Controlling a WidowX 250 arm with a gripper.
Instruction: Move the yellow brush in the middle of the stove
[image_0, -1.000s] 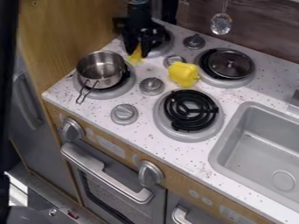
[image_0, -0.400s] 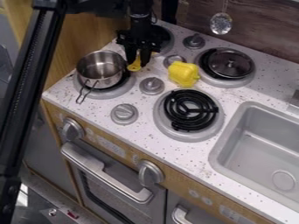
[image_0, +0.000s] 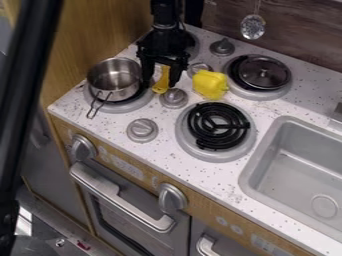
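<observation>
When checked from near to far, with the central knob (image_0: 174, 98) as landmark, to be recorded first: a front knob (image_0: 142, 130), nearer and to the left. Next, a bare coil burner (image_0: 214, 125), nearer and to the right. Step in hand, as judged: setting down or final adjustment near the middle of the stove. Cannot rule out preparation for a fresh grip. Next move, if satisfied with this spot: lift straight up, clear of the work. Otherwise: close in and shift slightly past the central knob, to the far right. Located just beyond the central knob and slightly left: the yellow brush (image_0: 160, 87). Relative to the claw (image_0: 160, 83): directly below and between the fingertips, with the rounded end extending past toward the near side. Fingers seen spread apart, pointing down; cannot confirm contact with the brush. Farther from the central knob, to the left: a steel pot (image_0: 115, 77). Beyond to the right: a yellow block (image_0: 210, 84), then a lidded pan (image_0: 264, 72).
</observation>
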